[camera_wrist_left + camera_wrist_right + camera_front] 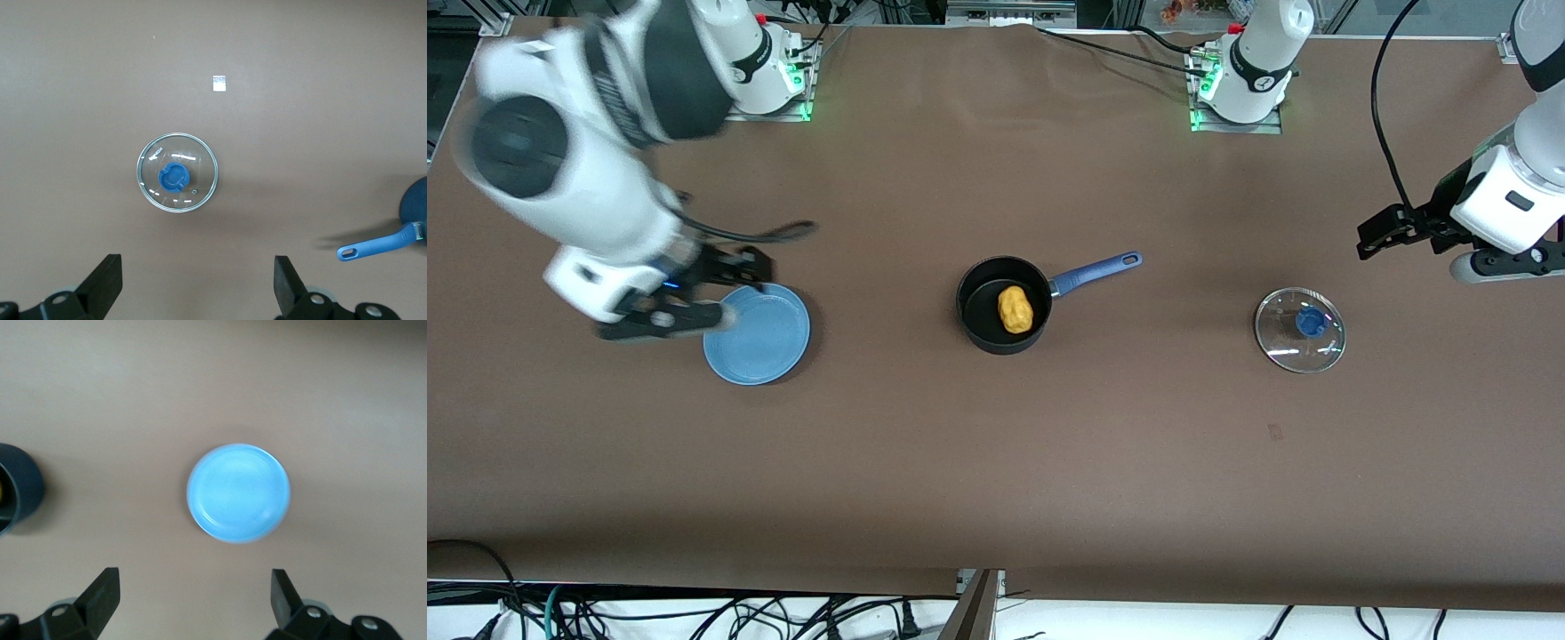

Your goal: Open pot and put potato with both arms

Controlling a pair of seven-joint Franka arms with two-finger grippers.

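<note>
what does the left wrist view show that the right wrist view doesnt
Only the left wrist view: the glass lid lying flat on the table, a small white mark, the pot's blue handle, and the open left hand with nothing in it.
Only the right wrist view: the bare blue plate, a sliver of the potato, and the open, empty right hand.
Both: an edge of the pot and the brown table.

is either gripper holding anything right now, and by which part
Nothing is held. The left gripper is open above the round glass lid on the table; the right gripper is open over the flat blue plate.
</note>
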